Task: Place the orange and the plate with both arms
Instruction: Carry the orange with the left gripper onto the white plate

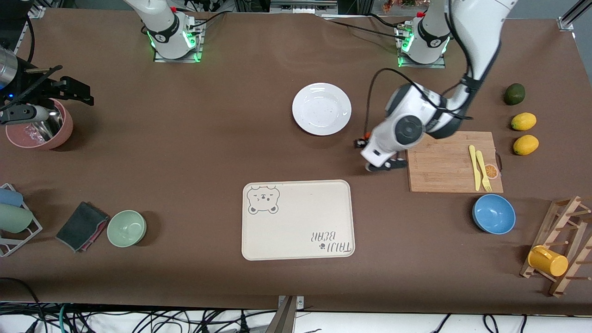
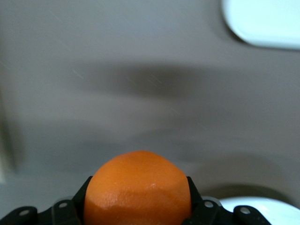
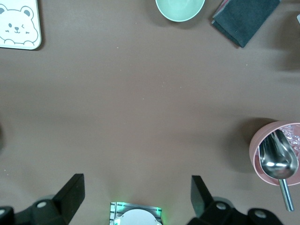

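One orange is clamped in the left gripper over the table between plate and cutting board. Right gripper is held spread, waiting over the pink bowl.

Orange red-orange, plate white, tray cream bear-printed.

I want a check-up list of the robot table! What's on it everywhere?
Surface: brown table, bear tray in the middle.
Job's things: orange gripped in the left pincer, beside the cutting board; white plate lies apart, nothing on it.
Clutter: bear tray, blue bowl, green bowl, lemons, pink bowl with scoop.
Grippers: left shut on orange; right pincer open, waiting above the pink bowl.
Cables: bundle below table edge.
Surroundings: white floor, metal frames.
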